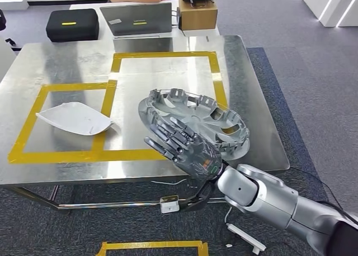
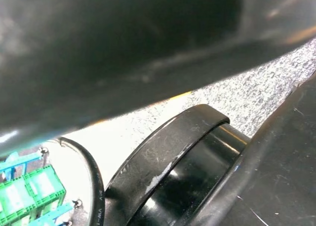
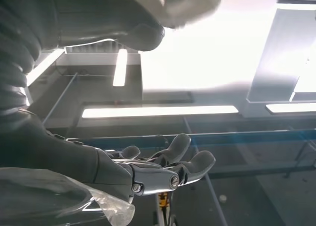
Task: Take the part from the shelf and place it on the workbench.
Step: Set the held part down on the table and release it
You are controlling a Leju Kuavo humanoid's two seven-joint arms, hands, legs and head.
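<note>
The right robot hand (image 1: 185,147) sits low and centre in the head view, fingers stretched out flat and slightly apart over the near rim of the part (image 1: 196,122), a grey wheel-cover-like disc. It grips nothing that can be seen; whether the palm or fingertips still touch the rim cannot be told from this angle. In the right wrist view the fingers (image 3: 175,159) are likewise extended and empty, against ceiling lights.

The part lies on the steel worktop (image 1: 63,66), at the lower right of the yellow tape frame (image 1: 164,56), its near right edge over the tape and close to the worktop's front edge. A white curved sheet (image 1: 76,118) lies in the left taped frame, well apart from it.

The placing looks essentially done, so the step in hand is probably the release. It would go best with the fingers kept straight and lifted clear upward before drawing back, so they do not snag the ribbed rim and drag the part toward the edge.

The left robot hand's state cannot be told: its wrist view is dark and blurred, showing black curved surfaces. The part's underside contact is hidden.
</note>
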